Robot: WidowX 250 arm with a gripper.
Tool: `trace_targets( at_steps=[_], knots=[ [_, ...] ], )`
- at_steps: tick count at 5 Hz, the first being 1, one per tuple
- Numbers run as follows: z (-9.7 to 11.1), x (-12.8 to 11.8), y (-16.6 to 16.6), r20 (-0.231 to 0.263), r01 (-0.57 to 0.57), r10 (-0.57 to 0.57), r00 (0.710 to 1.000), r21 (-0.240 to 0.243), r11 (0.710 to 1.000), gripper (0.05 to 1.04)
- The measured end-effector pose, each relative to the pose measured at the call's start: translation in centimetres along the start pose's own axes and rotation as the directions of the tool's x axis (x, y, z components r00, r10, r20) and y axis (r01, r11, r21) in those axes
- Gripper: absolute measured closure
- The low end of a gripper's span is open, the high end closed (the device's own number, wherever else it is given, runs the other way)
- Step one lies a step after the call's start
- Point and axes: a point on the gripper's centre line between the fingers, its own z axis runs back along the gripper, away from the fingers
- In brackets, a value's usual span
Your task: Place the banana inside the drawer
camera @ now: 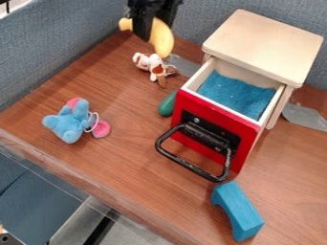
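A brown wood-grain tabletop (127, 174) is bordered at the back and left by blue-grey fabric walls (57, 48). Grey patches (305, 116) are seen on the wood on both sides of a pale cabinet (262, 43). Its drawer (188, 106) is pulled open; a red front is fitted with a black handle (191, 166), and the inside is lined with blue cloth (236, 93). A blue block (239, 210) is placed near the handle, and a blue plush (71, 123) is set well to the left. A green thing (167, 104) is partly hidden by the drawer. The banana (163, 40) is yellow, smooth and curved, with one end pointed left and the other hung downward. It is clamped in the tool (155, 27), outside the drawer, near a brown-and-white plush (153, 62).
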Motion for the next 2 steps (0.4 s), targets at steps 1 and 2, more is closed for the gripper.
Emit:
trace_targets(
  at_steps=[1, 2],
  knots=[
    [0.5, -2.6, -0.9, -0.02, 0.102, -0.103, 0.995, -0.012, 0.995, 0.51],
    [0.3, -5.3, -1.8, -0.02, 0.206, -0.206, 0.978, -0.006, 0.978, 0.511]
  ],
)
